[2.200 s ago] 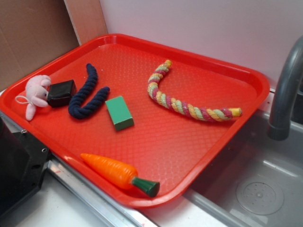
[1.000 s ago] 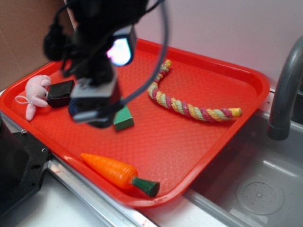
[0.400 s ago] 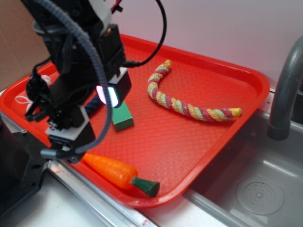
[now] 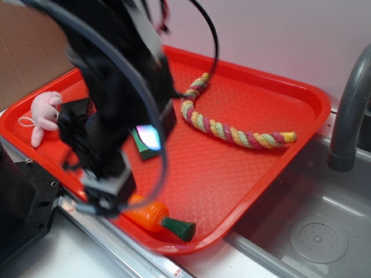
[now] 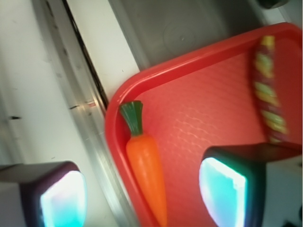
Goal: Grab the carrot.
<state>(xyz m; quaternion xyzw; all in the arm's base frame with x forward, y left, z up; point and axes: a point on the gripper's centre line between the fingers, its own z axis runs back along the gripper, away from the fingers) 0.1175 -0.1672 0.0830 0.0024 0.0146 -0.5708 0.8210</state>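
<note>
Hovering over the tray's (image 4: 301, 124) front edge, the gripper (image 5: 142, 189) is spreading its fingers (image 5: 222, 187) wide on either side of the carrot (image 5: 147, 165), which is lying lengthwise between them along the rim, green top pointing away

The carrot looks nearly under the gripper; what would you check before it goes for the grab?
1. Gripper open: ok, the two pads sit wide apart in the wrist view.
2. Carrot between the pads: ok.
3. Centred: ok, it lies about midway between the pads.
4. Clearance: not ok, the carrot lies right along the tray rim, which one pad may hit.
5. Other things clear of the carrot: ok, the twisted rope and green block lie apart.
6. Height above carrot: not ok, still too high to grab.
</note>
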